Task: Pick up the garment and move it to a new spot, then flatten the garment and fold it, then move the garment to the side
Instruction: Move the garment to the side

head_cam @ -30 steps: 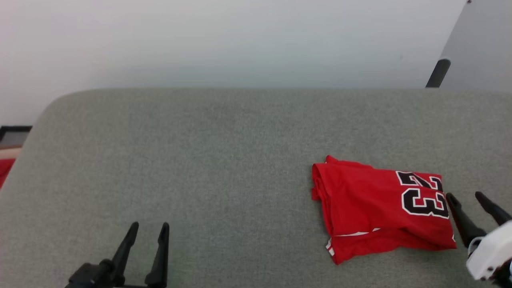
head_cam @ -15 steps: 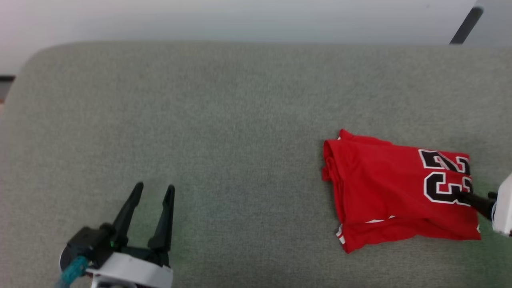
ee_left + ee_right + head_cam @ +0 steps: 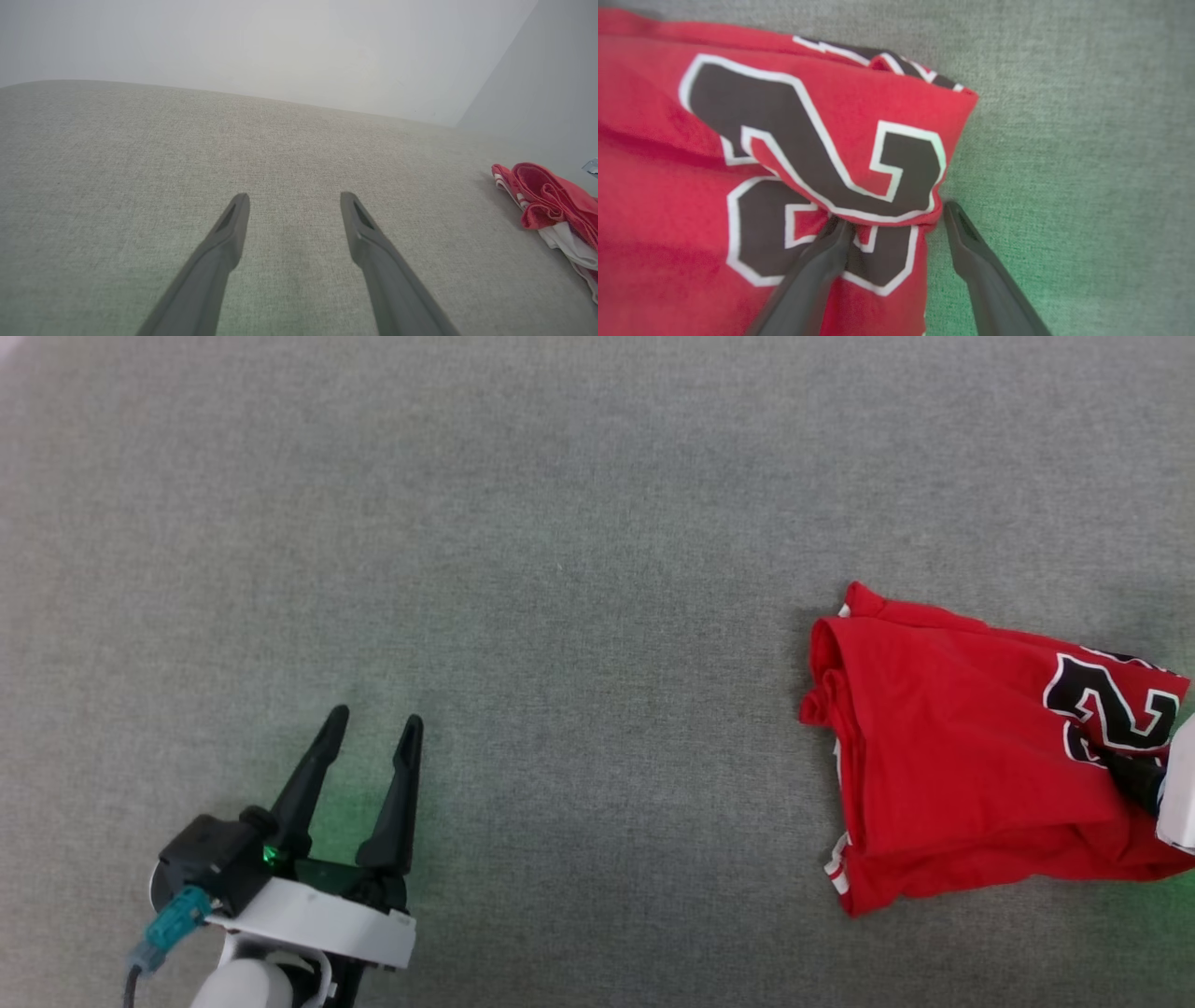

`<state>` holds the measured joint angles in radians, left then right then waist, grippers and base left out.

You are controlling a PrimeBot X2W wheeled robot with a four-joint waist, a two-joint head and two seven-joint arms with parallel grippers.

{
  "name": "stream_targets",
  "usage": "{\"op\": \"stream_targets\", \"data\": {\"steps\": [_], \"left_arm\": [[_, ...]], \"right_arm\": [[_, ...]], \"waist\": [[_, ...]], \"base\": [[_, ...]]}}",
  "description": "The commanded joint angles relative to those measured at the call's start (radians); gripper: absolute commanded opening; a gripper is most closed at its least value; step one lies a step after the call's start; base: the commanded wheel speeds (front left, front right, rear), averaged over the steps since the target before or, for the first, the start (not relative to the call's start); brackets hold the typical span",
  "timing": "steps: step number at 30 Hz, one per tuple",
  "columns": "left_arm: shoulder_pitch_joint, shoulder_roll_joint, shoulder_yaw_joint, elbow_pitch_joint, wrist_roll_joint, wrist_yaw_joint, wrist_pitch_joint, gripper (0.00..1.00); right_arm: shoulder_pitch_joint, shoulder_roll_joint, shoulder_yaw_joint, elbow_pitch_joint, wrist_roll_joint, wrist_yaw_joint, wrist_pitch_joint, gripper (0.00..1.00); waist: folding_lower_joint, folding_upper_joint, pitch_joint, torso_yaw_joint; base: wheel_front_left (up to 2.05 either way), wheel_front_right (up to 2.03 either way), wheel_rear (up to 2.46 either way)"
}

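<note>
we note the shirt (image 3: 943, 747) lying folded into a rough packet on the grey fabric surface (image 3: 560, 523). it sits at the far right of the head view, its right end cut by the frame edge. red cloth, several layers stacked. striped trim (image 3: 834, 870) shows at the shirt's near-left corner. the black, white-outlined number (image 3: 808, 154) sits at the shirt's right end, creased, part of it tucked under a fold.

the right gripper (image 3: 896, 213) is at that right end of the shirt. its jaws stand wide apart, not clamped. one finger (image 3: 817, 266) lies on the shirt over the number. the other is over the grey surface just beside the shirt's edge, so the folded edge bulges up between them. whether that outer finger touches the shirt we cannot tell.

the left gripper (image 3: 375, 716) is well apart from the shirt, off to its left. its jaws are spread with nothing between them, over bare grey surface. in its wrist view the shirt's bunched left end shows at the right margin, a white layer under the red. a pale wall (image 3: 233, 42) stands beyond the shirt.
</note>
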<state>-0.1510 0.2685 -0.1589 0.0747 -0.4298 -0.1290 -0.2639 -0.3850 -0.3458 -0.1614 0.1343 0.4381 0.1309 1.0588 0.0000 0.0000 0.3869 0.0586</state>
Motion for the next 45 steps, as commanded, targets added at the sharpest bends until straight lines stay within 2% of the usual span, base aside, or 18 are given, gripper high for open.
{"op": "stream_targets", "data": {"steps": [1, 2, 3, 4, 5, 12, 21, 30, 36, 45], "left_arm": [[-0.015, 0.003, -0.002, 0.001, -0.002, -0.003, 0.001, 1.00], [-0.018, 0.002, -0.003, 0.003, -0.004, -0.003, 0.001, 1.00], [-0.021, 0.000, -0.005, 0.005, -0.004, -0.003, 0.001, 1.00], [-0.025, -0.001, -0.008, 0.008, -0.003, -0.003, 0.001, 1.00], [-0.030, -0.001, -0.009, 0.009, -0.003, -0.003, 0.001, 1.00], [-0.051, 0.000, 0.003, -0.013, 0.004, -0.003, 0.001, 1.00], [-0.057, 0.041, -0.007, -0.064, 0.021, -0.003, 0.001, 1.00], [-0.116, 0.098, -0.036, -0.148, 0.037, -0.003, 0.001, 1.00], [-0.152, 0.141, -0.041, -0.213, 0.047, -0.003, 0.001, 1.00], [-0.203, 0.213, 0.001, -0.290, 0.093, -0.003, 0.001, 1.00]], "right_arm": [[0.052, 0.047, 0.039, 0.059, 0.004, 0.000, 0.021, 0.85], [0.055, 0.052, 0.045, 0.057, 0.010, 0.000, 0.019, 0.45], [0.058, 0.055, 0.049, 0.057, 0.016, 0.000, 0.011, 0.36], [0.059, 0.057, 0.053, 0.054, 0.021, 0.000, 0.001, 0.10], [0.061, 0.061, 0.053, 0.051, 0.023, 0.000, -0.011, 0.00], [0.041, 0.058, 0.024, 0.024, 0.045, -0.001, -0.156, 0.00], [0.026, 0.031, -0.074, 0.012, 0.055, -0.001, -0.360, 0.00], [-0.004, 0.057, -0.207, 0.034, 0.040, -0.001, -0.461, 0.00], [-0.075, 0.054, -0.253, 0.068, 0.009, -0.001, -0.493, 0.00], [-0.282, -0.076, -0.214, 0.275, -0.085, -0.001, -0.570, 0.00]], "waist": [[0.0000, 0.0000, 0.022, 0.012], [0.0000, 0.0000, 0.025, 0.011], [0.0000, 0.0000, 0.026, 0.010], [0.0000, 0.0000, 0.027, 0.009], [0.0000, 0.0000, 0.027, 0.008], [0.0000, 0.0000, 0.026, -0.036], [0.0000, 0.0000, 0.028, -0.163], [0.0000, 0.0000, 0.073, -0.277], [0.0000, 0.0000, 0.111, -0.303], [0.0000, 0.0000, 0.186, -0.296]], "base": [[0.00, 0.00, 0.00], [0.00, 0.00, 0.00], [0.00, 0.00, 0.00], [0.00, 0.00, 0.00], [0.00, 0.00, 0.00], [0.00, 0.00, 0.00], [0.00, 0.00, 0.00], [0.00, 0.00, 0.00], [0.00, 0.00, 0.00], [0.00, 0.00, 0.00]]}}
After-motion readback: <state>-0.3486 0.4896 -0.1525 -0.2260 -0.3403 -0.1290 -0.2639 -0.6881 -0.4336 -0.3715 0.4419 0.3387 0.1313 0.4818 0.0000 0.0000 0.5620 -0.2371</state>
